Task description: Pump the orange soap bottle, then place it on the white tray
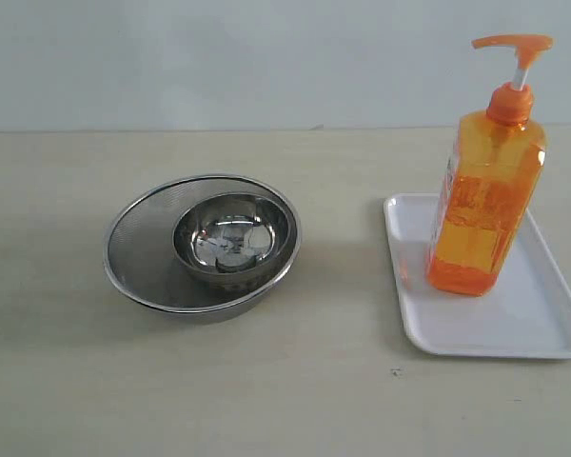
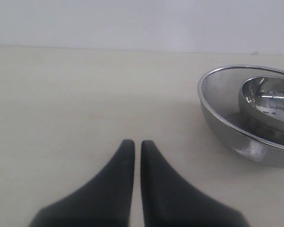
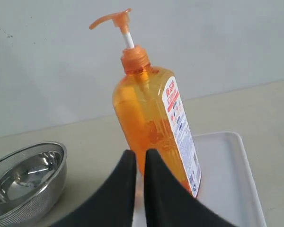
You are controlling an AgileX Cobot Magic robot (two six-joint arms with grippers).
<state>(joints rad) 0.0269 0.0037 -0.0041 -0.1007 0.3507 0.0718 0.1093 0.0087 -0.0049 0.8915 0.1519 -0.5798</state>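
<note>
The orange soap bottle (image 1: 485, 190) stands upright on the white tray (image 1: 533, 319) at the right of the table, pump head (image 1: 514, 43) raised on its white stem. In the right wrist view the orange soap bottle (image 3: 151, 123) rises just beyond my right gripper (image 3: 140, 153), whose black fingers are shut with nothing between them; the white tray (image 3: 227, 170) lies under and behind it. My left gripper (image 2: 134, 143) is shut over bare table, empty, off to the side of the bowls. Neither gripper shows in the exterior view.
A steel mesh bowl (image 1: 133, 252) holds a smaller polished steel bowl (image 1: 233, 238) at centre left of the table. The mesh bowl (image 2: 227, 113) also shows in the left wrist view. A pale wall backs the table.
</note>
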